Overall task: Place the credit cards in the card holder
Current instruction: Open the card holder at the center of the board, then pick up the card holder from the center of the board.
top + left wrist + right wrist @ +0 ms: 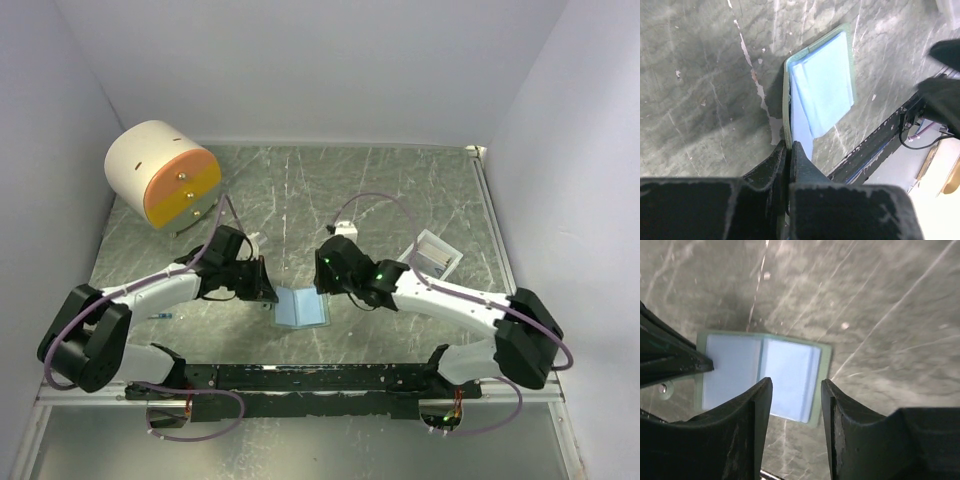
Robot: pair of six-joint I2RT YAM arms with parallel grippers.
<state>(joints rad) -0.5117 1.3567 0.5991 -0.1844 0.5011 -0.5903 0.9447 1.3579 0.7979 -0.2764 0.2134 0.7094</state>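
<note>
The card holder (302, 308) lies spread open on the table, pale blue inside with a sage green rim, between my two grippers. My left gripper (272, 298) is shut on its left edge; in the left wrist view the jaws (788, 144) pinch the green edge of the holder (825, 85). My right gripper (320, 288) hovers open just above the holder's right half (790, 365), with its fingers (795, 382) apart and nothing between them. The credit cards seem to be the pale striped pieces in the small white tray (437, 252), too small to tell apart.
A round cream-and-orange drawer cabinet (163, 187) stands at the back left. The white tray sits to the right, behind the right arm. A black rail (320, 378) runs along the near edge. White walls close in the table on three sides.
</note>
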